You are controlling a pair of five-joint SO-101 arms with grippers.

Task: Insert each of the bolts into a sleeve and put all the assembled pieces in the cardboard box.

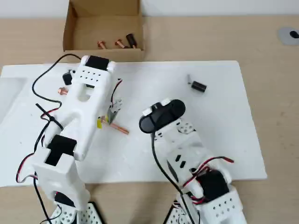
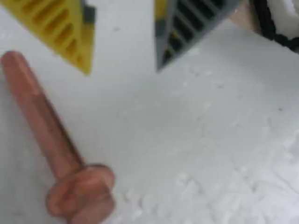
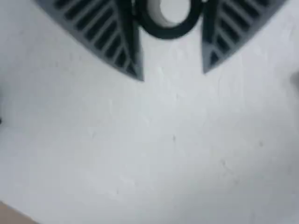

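Observation:
A copper bolt (image 2: 56, 149) lies flat on the white board, beside my left gripper (image 2: 124, 65), whose yellow fingers (image 2: 60, 28) stand open just above the board with nothing between them. From above, the same bolt (image 1: 119, 128) lies right next to the left gripper (image 1: 110, 115). My right gripper (image 3: 173, 70) is shut on a black sleeve (image 3: 166, 21), seen end-on between its grey fingers, low over the board. A loose black sleeve (image 1: 198, 86) lies at the far right. Another bolt (image 1: 62, 91) sits by the left arm.
The cardboard box (image 1: 70, 28) stands at the back left and holds a few assembled pieces (image 1: 120, 43). The white board (image 1: 224, 140) covers most of the table. The right arm's black wrist housing (image 1: 161, 115) hangs over mid-board. Red and black cables trail beside both arms.

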